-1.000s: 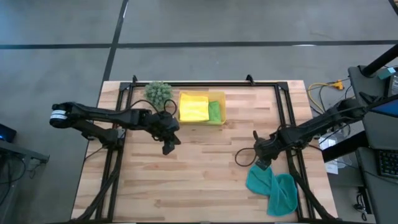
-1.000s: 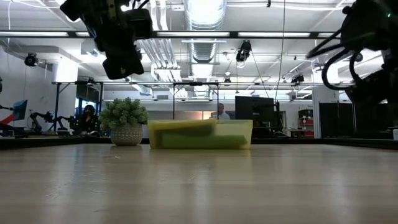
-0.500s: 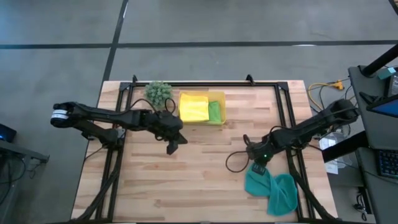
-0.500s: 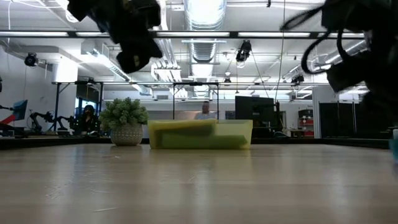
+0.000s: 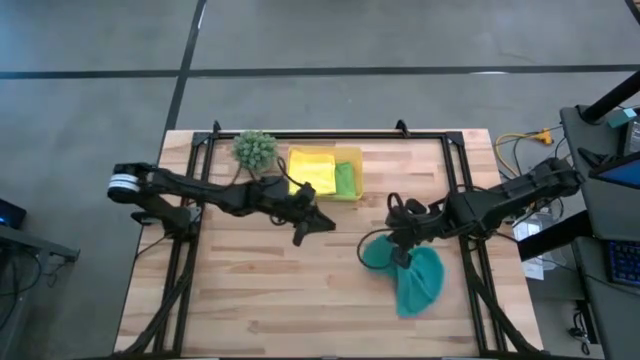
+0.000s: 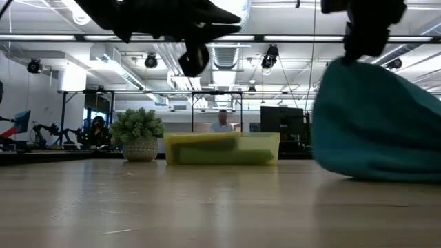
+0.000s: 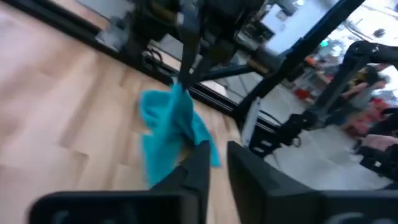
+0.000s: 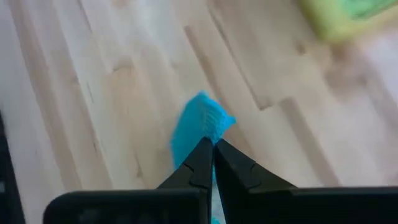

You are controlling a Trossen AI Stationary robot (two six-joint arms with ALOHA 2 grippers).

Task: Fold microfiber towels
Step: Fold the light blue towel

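- Teal towel (image 5: 405, 272) hangs bunched from the right gripper (image 5: 393, 243), whose jaws are pinched shut on a corner of the cloth, as the right wrist view shows; the rest trails on the table (image 5: 260, 290) toward the right front.
- Left gripper (image 5: 308, 226) hovers above the table's middle, just in front of the yellow tray (image 5: 353, 175), jaws a narrow slit apart and holding nothing, pointed at the towel from well apart.
- Yellow towel (image 5: 311, 172) and green towel (image 5: 344, 180) lie in the tray at the far edge, beside a small plant (image 5: 255, 149).
- Step in hand, by the look of it: dragging the teal towel in from the right side toward open wood, before any spreading or folding.
- Next move likely calls for laying the cloth flat in the clear middle, with the left gripper taking a second corner to pull it out square.
- Room is ample in the table's front half and left side; the black frame rails (image 5: 458, 180) along the right and far edges, and the tray, are the things to stay clear of.
- Risk: a towel held by one corner may settle still crumpled.
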